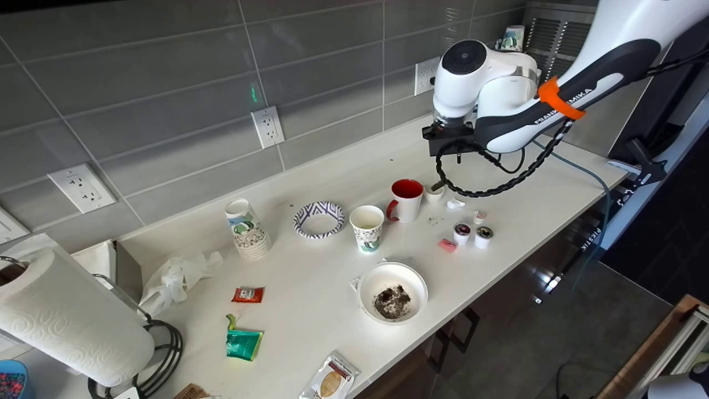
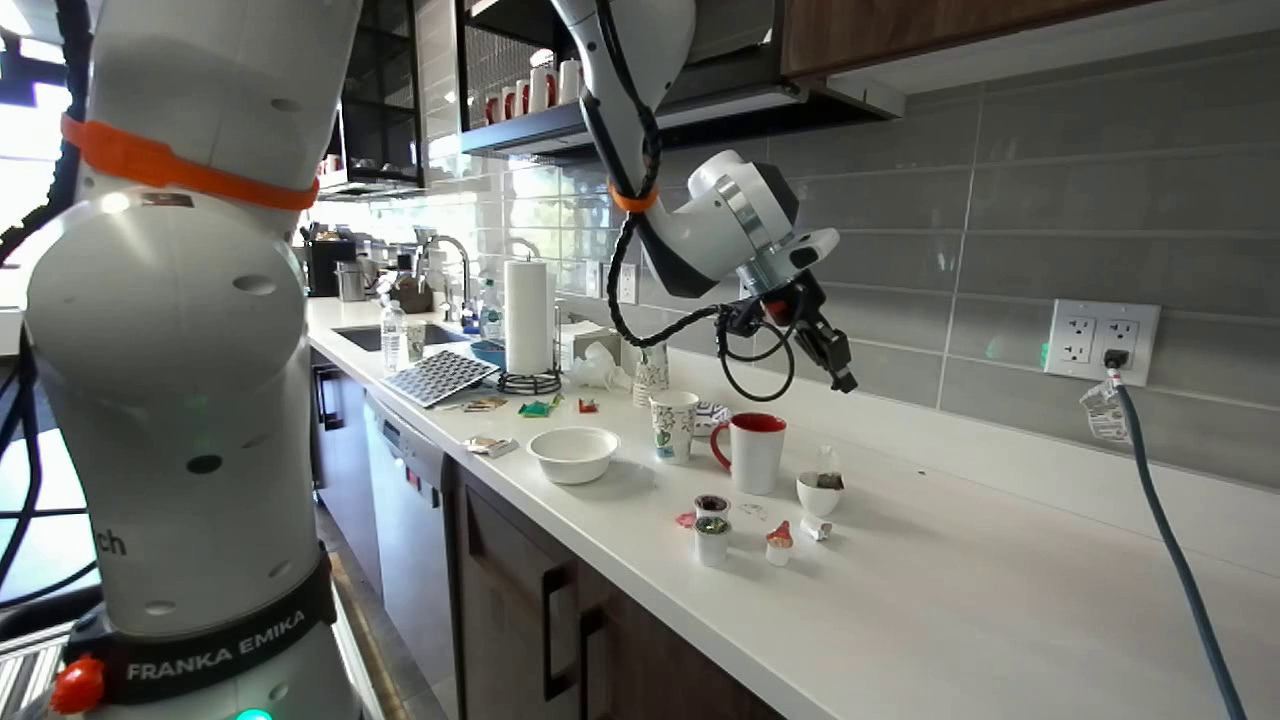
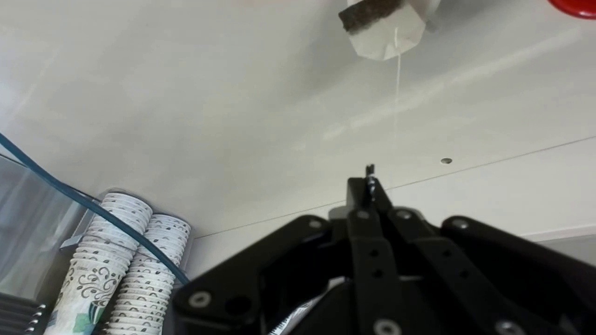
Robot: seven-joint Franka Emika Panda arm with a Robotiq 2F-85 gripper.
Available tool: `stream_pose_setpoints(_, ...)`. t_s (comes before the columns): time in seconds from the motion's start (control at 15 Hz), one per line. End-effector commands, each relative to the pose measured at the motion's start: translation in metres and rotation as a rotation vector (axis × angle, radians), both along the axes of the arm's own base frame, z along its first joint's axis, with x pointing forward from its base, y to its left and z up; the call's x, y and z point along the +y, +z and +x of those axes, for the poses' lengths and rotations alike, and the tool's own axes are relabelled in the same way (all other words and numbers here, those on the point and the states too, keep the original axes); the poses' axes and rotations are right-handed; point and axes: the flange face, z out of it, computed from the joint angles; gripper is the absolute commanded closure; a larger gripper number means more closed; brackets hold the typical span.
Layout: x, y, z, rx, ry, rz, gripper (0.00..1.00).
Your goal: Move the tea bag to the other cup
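With the claw [image 3: 370, 174] clenched, seemingly on the string [image 3: 398, 70] of the tea bag [image 3: 386, 35], move the load slowly and smoothly, without tipping the small white cup [image 2: 815, 500]. The claw is tilted, well above that cup's mouth; hard to tell whether the tea bag is touching the rim. Expect swinging on so long a string, so wait out any sway before lowering. Hard to tell which cup is the goal: that one, the taller red-lined mug [image 1: 407, 202] just beside, or the paper cup farther on. Centre the tea bag over whichever is meant, lower into the middle of the mouth, and only then let go. Counting outward: one tea bag, one small white cup, one crumpled scrap [image 1: 455, 203], one red-lined mug; toward the front edge, one little tub [image 1: 479, 218], two coffee pods [image 1: 461, 234], one pink packet [image 1: 447, 245]; next, one paper cup alone, one patterned bowl [image 1: 319, 223] nearer the wall edge, one white bowl [image 1: 393, 273] nearer the front edge, holding dark crumbs [image 1: 393, 302]. Farther off, one stack of cups [image 1: 252, 238] by the wall edge, one red packet [image 1: 247, 295], one green packet [image 1: 243, 344], one pale packet [image 1: 330, 378] near the front edge and, last, one paper towel roll [image 1: 72, 316].
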Motion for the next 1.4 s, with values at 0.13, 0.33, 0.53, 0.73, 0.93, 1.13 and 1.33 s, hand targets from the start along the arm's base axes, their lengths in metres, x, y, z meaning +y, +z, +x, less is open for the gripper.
stream_pose_setpoints(0.13, 0.009, 0.001, 0.005, -0.017, 0.032, 0.046, 1.0)
stream_pose_setpoints(0.33, 0.015, 0.001, 0.006, -0.013, 0.049, 0.056, 1.0)
stream_pose_setpoints(0.53, 0.02, 0.0, 0.006, -0.007, 0.065, 0.066, 1.0)
stream_pose_setpoints(0.73, 0.025, 0.0, 0.006, -0.001, 0.079, 0.067, 1.0)
stream_pose_setpoints(0.93, 0.027, -0.004, 0.005, 0.01, 0.085, 0.067, 1.0)
stream_pose_setpoints(1.13, 0.026, -0.01, 0.004, 0.027, 0.083, 0.059, 1.0)
stream_pose_setpoints(1.33, 0.026, -0.019, 0.004, 0.039, 0.078, 0.06, 1.0)
